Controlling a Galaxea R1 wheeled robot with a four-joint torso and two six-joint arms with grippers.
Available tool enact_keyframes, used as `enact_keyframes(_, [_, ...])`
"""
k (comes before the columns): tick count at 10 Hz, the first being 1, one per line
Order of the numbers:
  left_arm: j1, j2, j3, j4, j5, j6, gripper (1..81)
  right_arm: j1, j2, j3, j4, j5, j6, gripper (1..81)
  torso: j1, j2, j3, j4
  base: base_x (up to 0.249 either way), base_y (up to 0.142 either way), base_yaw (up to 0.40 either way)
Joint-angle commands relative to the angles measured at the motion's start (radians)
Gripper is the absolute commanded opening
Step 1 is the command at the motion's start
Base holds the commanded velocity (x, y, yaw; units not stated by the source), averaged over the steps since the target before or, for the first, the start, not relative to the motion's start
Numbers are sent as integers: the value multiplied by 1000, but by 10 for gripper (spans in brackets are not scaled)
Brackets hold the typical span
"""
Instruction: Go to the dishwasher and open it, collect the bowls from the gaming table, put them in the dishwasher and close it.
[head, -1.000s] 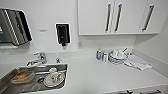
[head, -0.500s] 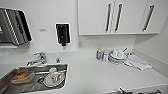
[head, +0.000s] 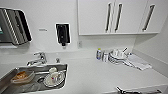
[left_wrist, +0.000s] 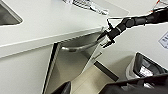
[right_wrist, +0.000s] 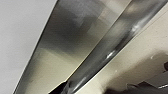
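Observation:
The dishwasher (left_wrist: 67, 62) sits under the white counter, and its stainless steel door leans out a little at the top. My right gripper (left_wrist: 106, 37) reaches in from the side and is open, with one finger behind the bar handle (left_wrist: 80, 46). The right wrist view looks closely along the steel door (right_wrist: 65, 42) and the handle (right_wrist: 112, 47). My left gripper (left_wrist: 87, 90) hangs open in front of the door, low down and clear of it. The gaming table is out of view.
The white counter (head: 100, 75) carries a steel sink (head: 15, 86) with white crockery (head: 53, 77), a tap (head: 38, 58), and stacked plates and cups (head: 116, 56) at the back right. Wall cabinets (head: 112, 16) hang above. A bin (left_wrist: 143, 67) stands on the floor beside the dishwasher.

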Motion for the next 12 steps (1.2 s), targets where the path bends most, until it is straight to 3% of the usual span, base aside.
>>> enact_keyframes(1, [-60,-53,28,22,6,11,811,148,-2,9,5,-44,19,811,0,0,0,0,0,0,0])
enact_keyframes(8, [-60,-50,27,23,7,11,811,103,143,-161,-1,-49,16,811,0,0,0,0,0,0,0])
enact_keyframes(12, [-60,-27,13,22,7,11,811,16,91,-135,-36,-49,5,811,1,0,0,0,0,0,0])
